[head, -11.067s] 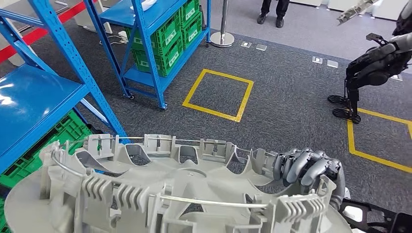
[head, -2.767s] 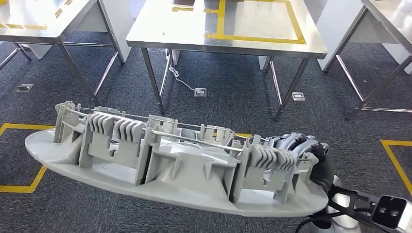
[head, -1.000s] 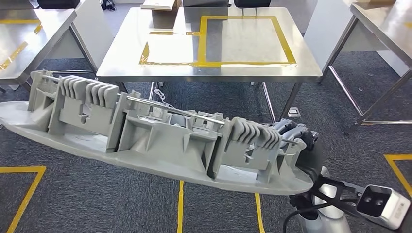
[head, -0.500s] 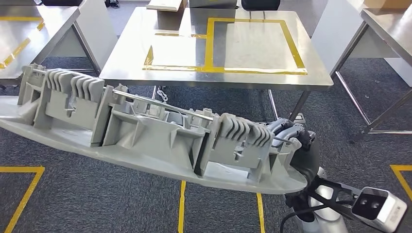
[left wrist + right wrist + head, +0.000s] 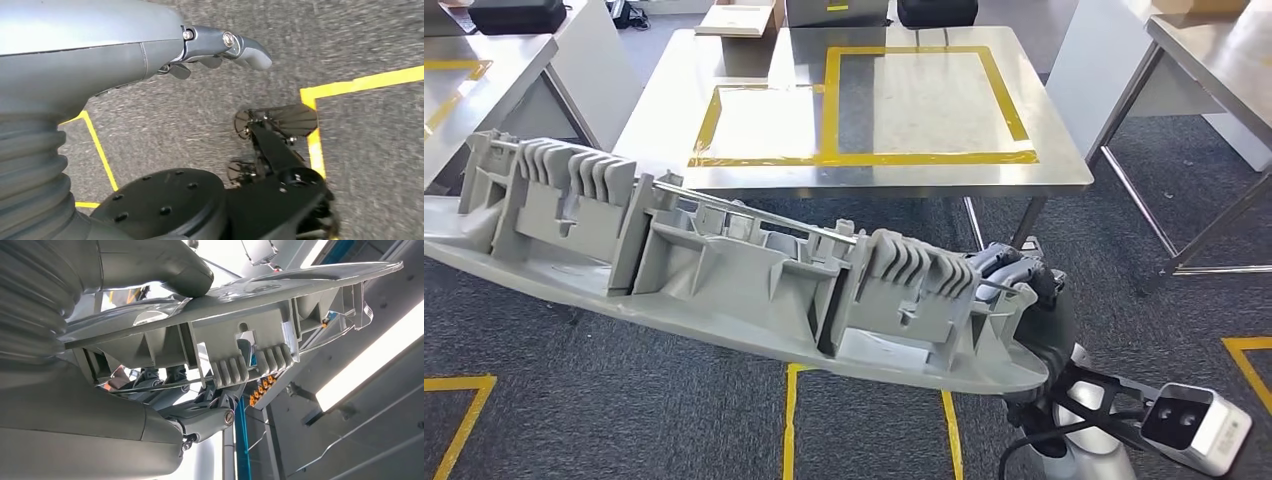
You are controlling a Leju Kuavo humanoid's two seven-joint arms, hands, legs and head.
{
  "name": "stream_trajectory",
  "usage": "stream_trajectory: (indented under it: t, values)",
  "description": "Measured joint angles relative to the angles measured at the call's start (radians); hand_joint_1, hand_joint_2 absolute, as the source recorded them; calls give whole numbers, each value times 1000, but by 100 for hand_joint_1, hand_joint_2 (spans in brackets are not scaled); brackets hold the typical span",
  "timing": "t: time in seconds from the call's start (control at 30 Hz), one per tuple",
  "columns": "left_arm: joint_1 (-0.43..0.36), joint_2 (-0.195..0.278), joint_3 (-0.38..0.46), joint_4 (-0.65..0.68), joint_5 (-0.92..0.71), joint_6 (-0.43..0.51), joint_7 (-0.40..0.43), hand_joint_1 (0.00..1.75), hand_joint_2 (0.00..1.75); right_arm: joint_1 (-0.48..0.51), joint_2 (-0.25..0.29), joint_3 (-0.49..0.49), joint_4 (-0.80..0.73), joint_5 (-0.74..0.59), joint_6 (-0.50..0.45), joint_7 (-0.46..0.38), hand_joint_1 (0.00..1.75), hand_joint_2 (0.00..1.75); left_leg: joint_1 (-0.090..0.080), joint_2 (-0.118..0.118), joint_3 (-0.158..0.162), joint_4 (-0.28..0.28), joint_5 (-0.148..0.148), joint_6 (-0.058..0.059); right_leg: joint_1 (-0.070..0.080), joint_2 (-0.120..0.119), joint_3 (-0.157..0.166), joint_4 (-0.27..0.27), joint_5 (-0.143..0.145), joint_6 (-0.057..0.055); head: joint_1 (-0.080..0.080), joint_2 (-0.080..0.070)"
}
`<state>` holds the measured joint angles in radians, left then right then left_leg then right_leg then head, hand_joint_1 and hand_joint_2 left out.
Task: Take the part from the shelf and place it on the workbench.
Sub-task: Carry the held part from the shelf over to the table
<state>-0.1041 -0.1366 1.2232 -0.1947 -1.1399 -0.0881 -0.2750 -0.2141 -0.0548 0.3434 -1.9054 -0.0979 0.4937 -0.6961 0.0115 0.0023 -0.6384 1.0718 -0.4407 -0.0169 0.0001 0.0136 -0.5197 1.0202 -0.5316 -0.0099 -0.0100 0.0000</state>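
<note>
The right hand is gripping one end of a long grey plastic part, with its dark fingers curling over the ribbed upper side at about 4 o'clock in the head view. The part is lying across the middle of that view, running from 9 o'clock toward 4 o'clock, its far end sitting higher than the held end. It is hanging in the air above the dark carpet, in front of a steel surface at 12 o'clock that is marked with yellow tape rectangles. The part is not touching that surface.

The right wrist view is showing the grip from the other side: the thick grey thumb is pressing against the smooth flat face of the part, while the fingers are wrapping in among the ribs and a thin metal rod on the opposite side. So the part's edge is being clamped between thumb and fingers.

The left wrist view is showing the left hand holding nothing, its fingers loosely bent and apart, above carpet with yellow floor lines.

The head view is also showing a grey camera block on the right forearm at 5 o'clock, and further steel tables at 2 o'clock and 10 o'clock.
</note>
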Motion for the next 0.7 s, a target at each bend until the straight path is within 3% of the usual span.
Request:
stream_trajectory:
  t: [0.1,0.17,0.23,0.3,0.33,0.37,0.4,0.47,0.5,0.53,0.63,0.7]
  values:
    - [-2,-1,0,0,0,0,0,0,175,1,0,1,-6,0,0,0,175,175,-2,-2,18,-31,-10,17,2,2,11,1,-7,18,1,0]
    - [-2,-1,-1,-1,0,0,0,0,175,2,0,2,-12,2,1,0,175,175,2,-3,32,-38,-16,31,2,-1,1,34,-10,27,4,0]
    - [-4,-1,-1,-2,0,1,-1,0,175,3,0,3,-15,3,2,0,175,175,4,-3,46,-42,-25,40,-2,-4,-60,133,-35,37,8,0]
    - [-5,-1,-1,-2,0,1,-1,0,175,8,0,4,-16,3,3,0,175,175,4,-3,57,-42,-39,42,-5,-5,-148,250,-77,45,11,0]
    - [-4,-1,-1,-2,0,1,-1,0,175,12,0,4,-16,3,4,0,175,175,4,-4,64,-42,-46,41,-6,-6,-179,277,-83,47,12,0]
    - [-3,-1,-1,-2,0,1,-1,0,175,15,0,4,-16,3,6,0,175,175,4,-4,74,-42,-54,39,-7,-6,-193,270,-66,48,13,0]
    - [-3,-2,-1,-2,0,1,-1,0,175,16,0,4,-17,3,10,0,175,175,4,-4,85,-42,-62,37,-8,-7,-187,226,-26,47,14,0]
    - [-4,-3,-1,-2,0,1,-2,0,175,17,0,4,-19,4,14,0,175,175,4,-5,109,-42,-79,32,-5,-11,-145,93,66,37,16,0]
    - [-5,-3,-1,-2,0,1,-2,0,175,16,0,4,-21,4,15,0,175,175,3,-5,116,-42,-87,27,-2,-12,-129,44,83,32,17,0]
    - [-6,-3,-1,-2,0,1,-3,0,175,16,0,4,-23,3,15,0,175,175,3,-4,121,-44,-93,20,1,-13,-118,16,89,26,17,0]
    - [-8,-2,-2,-4,0,0,-4,0,175,17,0,4,-26,3,14,1,175,175,3,-3,132,-32,-95,1,2,-11,-97,2,84,8,17,0]
    - [-10,-1,-2,-4,0,-2,-4,0,175,16,1,4,-28,2,15,0,175,175,4,-2,119,17,-114,-7,-2,-10,-74,-4,78,-6,13,0]
